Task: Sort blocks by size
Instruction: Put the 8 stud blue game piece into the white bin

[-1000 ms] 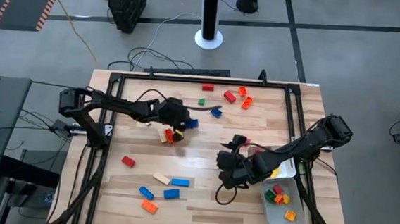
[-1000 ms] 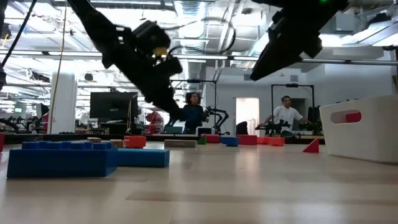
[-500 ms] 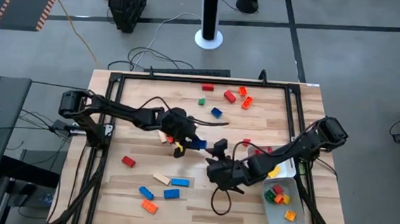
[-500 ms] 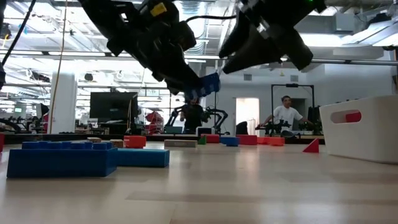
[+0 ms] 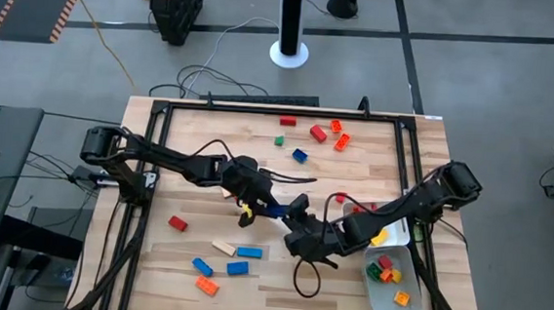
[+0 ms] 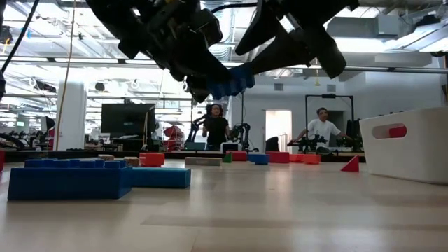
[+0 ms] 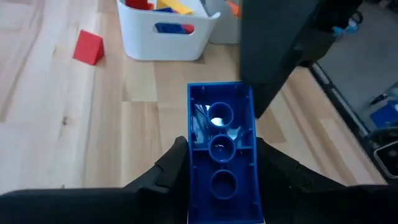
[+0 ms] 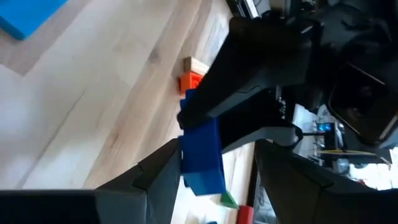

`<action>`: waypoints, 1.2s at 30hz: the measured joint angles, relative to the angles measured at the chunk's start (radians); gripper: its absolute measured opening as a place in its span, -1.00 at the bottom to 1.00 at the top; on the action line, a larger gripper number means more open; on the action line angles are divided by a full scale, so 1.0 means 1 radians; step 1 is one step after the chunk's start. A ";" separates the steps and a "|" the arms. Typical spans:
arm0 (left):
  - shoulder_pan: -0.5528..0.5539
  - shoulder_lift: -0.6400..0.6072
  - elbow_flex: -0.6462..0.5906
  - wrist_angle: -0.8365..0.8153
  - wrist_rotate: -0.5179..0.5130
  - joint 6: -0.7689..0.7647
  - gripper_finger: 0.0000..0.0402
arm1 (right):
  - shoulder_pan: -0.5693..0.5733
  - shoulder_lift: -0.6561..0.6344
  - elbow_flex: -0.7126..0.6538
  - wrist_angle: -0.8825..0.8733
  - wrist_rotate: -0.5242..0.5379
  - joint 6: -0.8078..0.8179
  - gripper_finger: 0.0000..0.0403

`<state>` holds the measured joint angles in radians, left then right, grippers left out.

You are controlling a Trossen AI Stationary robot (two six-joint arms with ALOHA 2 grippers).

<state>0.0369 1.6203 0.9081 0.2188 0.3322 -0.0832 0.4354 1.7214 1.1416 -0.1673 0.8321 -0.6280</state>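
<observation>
While left gripper clamps oblong blue block mid-air at frame centre, right gripper has swung in from right since a second ago. Its fingers gape around block's far end, not yet closed. Handover toward white tray, lower right, looks imminent.
</observation>
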 joint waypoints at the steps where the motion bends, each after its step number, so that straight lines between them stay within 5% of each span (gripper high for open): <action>1: -0.003 0.000 0.000 0.008 -0.001 -0.005 -0.37 | -0.001 0.000 0.000 0.000 -0.002 -0.001 0.19; 14: -0.013 0.000 0.000 0.077 0.008 -0.030 -0.37 | -0.006 -0.001 0.000 0.008 -0.048 -0.001 0.16; 22: -0.018 0.000 0.000 0.087 0.013 -0.035 -0.36 | -0.006 -0.001 0.000 0.010 -0.050 -0.002 -0.29; 24: -0.022 0.000 0.000 0.087 0.014 -0.040 -0.25 | -0.006 -0.001 0.000 0.007 -0.050 -0.003 -0.43; 31: -0.006 -0.013 0.000 0.032 0.014 -0.014 0.39 | -0.001 -0.001 0.000 -0.082 -0.048 0.130 -0.43; 36: 0.027 -0.082 0.000 -0.128 0.008 0.021 0.53 | 0.033 -0.011 0.028 -0.322 -0.040 0.370 -0.43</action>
<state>0.0637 1.5384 0.9077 0.0910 0.3406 -0.0619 0.4681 1.7103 1.1696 -0.4892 0.7918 -0.2581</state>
